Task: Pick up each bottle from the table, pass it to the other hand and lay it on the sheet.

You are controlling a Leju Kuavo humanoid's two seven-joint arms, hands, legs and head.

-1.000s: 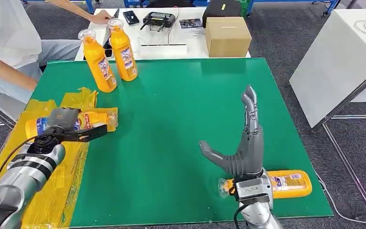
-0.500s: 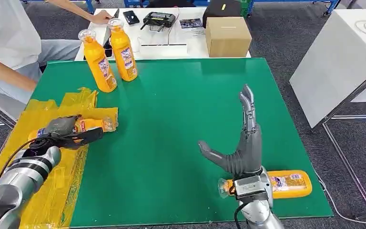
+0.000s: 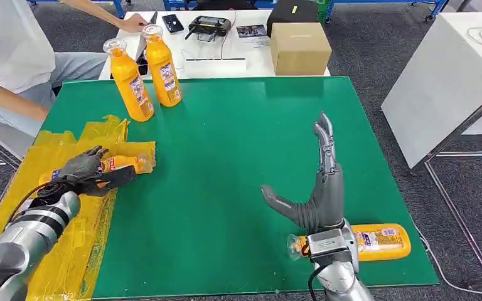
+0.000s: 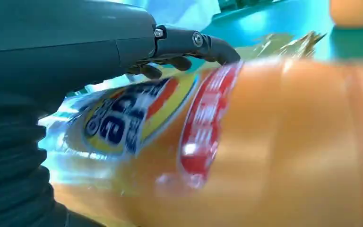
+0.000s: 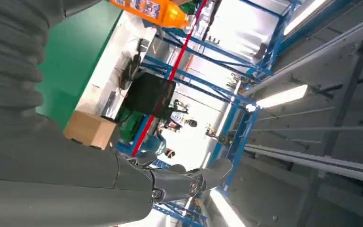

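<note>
lowered since a second ago, the bottle [image 3: 110,164] now lies on the yellow sheet [image 3: 69,251] under the left hand [image 3: 83,165], whose fingers grasp it; right hand [image 3: 317,194] spread, released. let go gently so it won't roll

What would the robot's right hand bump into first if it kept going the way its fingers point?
Probably nothing on the mat. The right hand points up and away over bare green mat. Farther along that line sits the cardboard box on the white table behind, though depth is hard to judge.
</note>
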